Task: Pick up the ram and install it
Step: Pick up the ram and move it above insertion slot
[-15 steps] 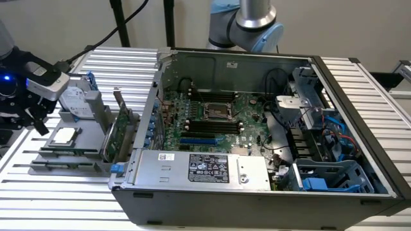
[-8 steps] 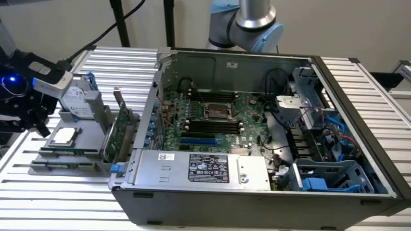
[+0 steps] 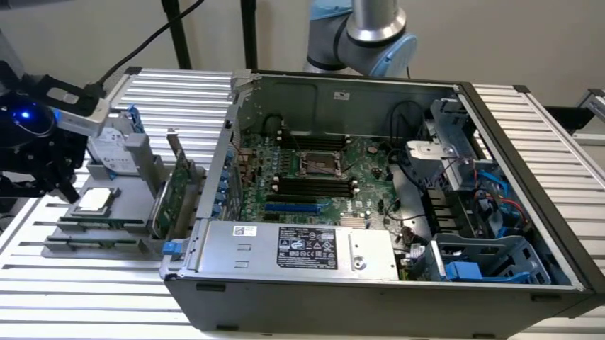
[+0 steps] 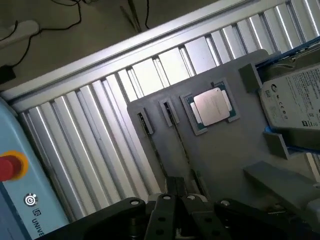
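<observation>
Exterior view's left: the gripper (image 3: pixel 47 180) is held above the grey tray (image 3: pixel 66 248) where the ram (image 3: pixel 95 225) is slotted edge-up (pickup stage, seemingly); it is shut. Centring over that edge is needed.

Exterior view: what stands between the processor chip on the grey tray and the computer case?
A tall green expansion card stands on edge between the processor chip and the computer case, as the exterior view shows.
</observation>
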Robot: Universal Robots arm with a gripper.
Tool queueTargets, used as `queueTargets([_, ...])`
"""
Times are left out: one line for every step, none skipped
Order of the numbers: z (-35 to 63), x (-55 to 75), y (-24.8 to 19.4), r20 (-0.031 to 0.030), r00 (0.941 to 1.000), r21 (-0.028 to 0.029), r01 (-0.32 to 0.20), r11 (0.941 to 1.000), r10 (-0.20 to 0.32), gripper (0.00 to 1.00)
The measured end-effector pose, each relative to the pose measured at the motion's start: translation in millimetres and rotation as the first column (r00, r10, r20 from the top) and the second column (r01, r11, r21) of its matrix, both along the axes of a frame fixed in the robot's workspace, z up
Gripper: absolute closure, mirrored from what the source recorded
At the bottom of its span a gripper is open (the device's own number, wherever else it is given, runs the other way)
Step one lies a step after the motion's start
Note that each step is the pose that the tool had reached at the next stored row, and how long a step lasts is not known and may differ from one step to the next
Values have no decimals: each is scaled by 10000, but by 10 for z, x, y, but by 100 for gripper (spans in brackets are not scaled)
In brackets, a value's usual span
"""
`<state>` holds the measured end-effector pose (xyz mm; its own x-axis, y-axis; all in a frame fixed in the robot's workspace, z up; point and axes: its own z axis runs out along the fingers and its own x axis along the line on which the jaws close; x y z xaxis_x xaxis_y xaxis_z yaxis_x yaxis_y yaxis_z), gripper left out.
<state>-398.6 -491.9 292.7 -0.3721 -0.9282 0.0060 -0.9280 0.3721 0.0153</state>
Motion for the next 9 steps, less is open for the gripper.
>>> queueTargets([-7,0,0,10,9998,1,-187,9998,187,100])
queueTargets([-16,0,0,10,9993,0,-365,9993,365,100])
queueTargets([-26,0,0,11,9985,0,-545,9985,545,100])
queueTargets([-37,0,0,10,9974,-1,-724,9974,724,100])
queueTargets([-48,-1,0,10,9959,-1,-904,9959,904,100])
queueTargets([-61,0,0,11,9940,0,-1094,9940,1094,100])
queueTargets([-73,0,0,10,9918,-1,-1277,9918,1277,100])
queueTargets([-84,-1,0,11,9895,0,-1446,9895,1446,100])
queueTargets([-97,0,0,11,9865,0,-1638,9865,1638,100])
